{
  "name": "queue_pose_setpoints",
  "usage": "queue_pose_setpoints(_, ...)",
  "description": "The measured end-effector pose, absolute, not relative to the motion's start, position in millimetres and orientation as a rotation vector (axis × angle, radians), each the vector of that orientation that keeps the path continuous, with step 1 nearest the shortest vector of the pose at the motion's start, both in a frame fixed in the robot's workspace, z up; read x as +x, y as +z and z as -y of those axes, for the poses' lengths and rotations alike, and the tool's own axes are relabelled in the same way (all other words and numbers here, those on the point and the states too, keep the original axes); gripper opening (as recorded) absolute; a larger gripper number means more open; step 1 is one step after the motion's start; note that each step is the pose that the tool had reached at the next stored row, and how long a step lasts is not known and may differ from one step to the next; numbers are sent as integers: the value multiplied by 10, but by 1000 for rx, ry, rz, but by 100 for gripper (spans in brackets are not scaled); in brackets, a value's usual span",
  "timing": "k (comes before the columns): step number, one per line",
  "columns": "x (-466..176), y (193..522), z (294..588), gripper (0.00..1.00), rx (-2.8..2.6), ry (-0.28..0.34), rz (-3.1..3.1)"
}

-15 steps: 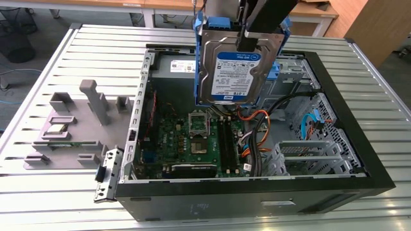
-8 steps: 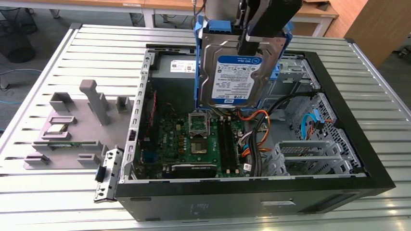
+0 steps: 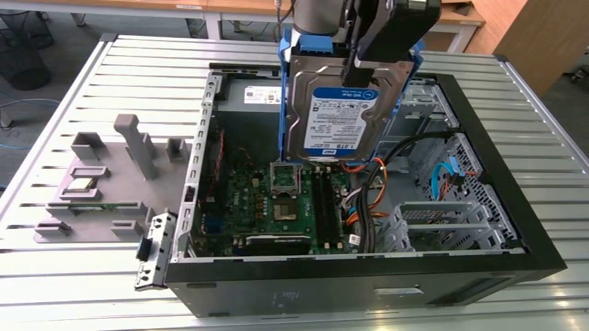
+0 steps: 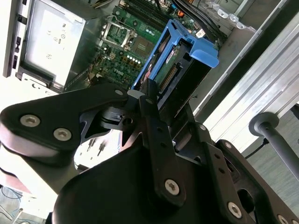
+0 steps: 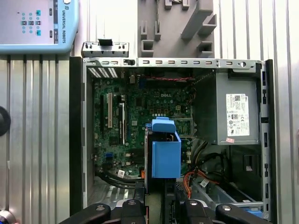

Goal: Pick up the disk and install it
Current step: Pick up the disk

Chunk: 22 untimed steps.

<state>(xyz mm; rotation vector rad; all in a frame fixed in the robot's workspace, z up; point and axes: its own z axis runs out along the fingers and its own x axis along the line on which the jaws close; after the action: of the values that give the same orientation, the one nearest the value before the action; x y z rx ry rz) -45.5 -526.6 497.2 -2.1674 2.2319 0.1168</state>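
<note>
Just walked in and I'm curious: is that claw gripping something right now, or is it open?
Gripper: closed on the disk, holding it on edge above the open computer case.

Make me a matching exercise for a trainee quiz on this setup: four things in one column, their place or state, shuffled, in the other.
1. disk
2. power supply
3. motherboard
4. grey fixture

A. green, lying on the case floor
B. on the slatted table beside the case
C. held upright by the gripper above the case
D. grey box, white label, in a case corner

Pairs: 1-C, 2-D, 3-A, 4-B
</note>
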Motion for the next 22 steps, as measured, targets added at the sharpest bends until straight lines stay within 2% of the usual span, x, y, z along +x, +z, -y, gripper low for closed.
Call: queue_pose_setpoints(22, -365, 4971, 5267, 35, -2168, 117, -2232)
